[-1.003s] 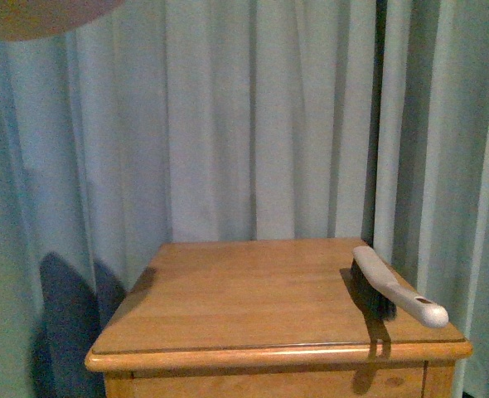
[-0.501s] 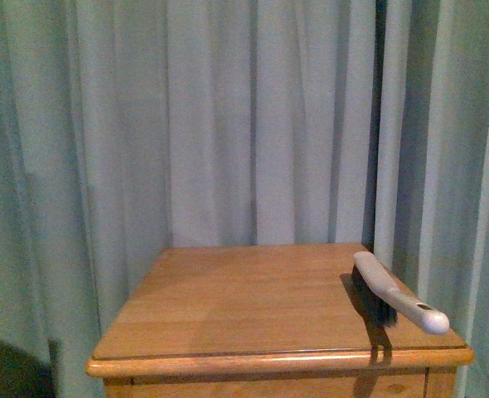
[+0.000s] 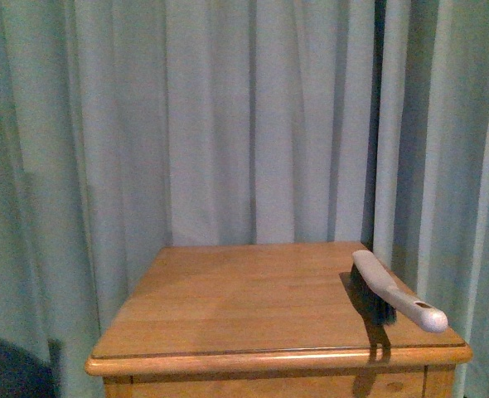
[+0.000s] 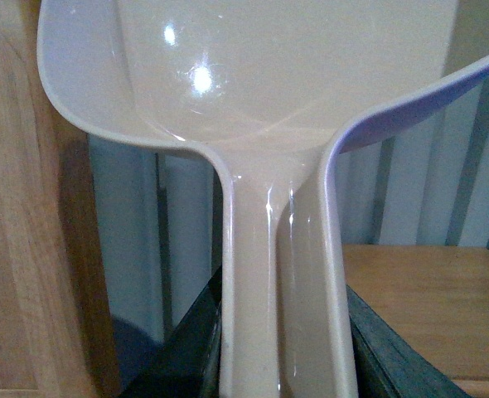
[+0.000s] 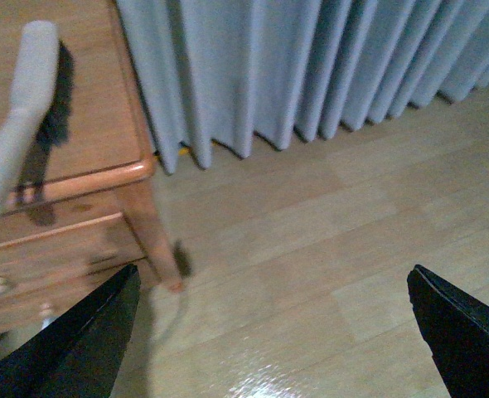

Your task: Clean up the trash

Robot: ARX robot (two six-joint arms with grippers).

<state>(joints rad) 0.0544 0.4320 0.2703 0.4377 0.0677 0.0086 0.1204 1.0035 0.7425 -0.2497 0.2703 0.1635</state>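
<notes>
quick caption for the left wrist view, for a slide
Left gripper clamps the beige dustpan by its handle, wooden table and pale curtain behind.

Brush on the table's right side, handle frontward, curtain behind both.

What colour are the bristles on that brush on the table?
Black bristles, under a pale grey-white handle. The front view shows them best.

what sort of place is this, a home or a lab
Probably a room in a home, maybe a bedroom: a wooden side table with a drawer, floor-length pale curtains behind it, and a wood-look floor. A brush lies on the table, and the left hand holds a beige dustpan.
</notes>
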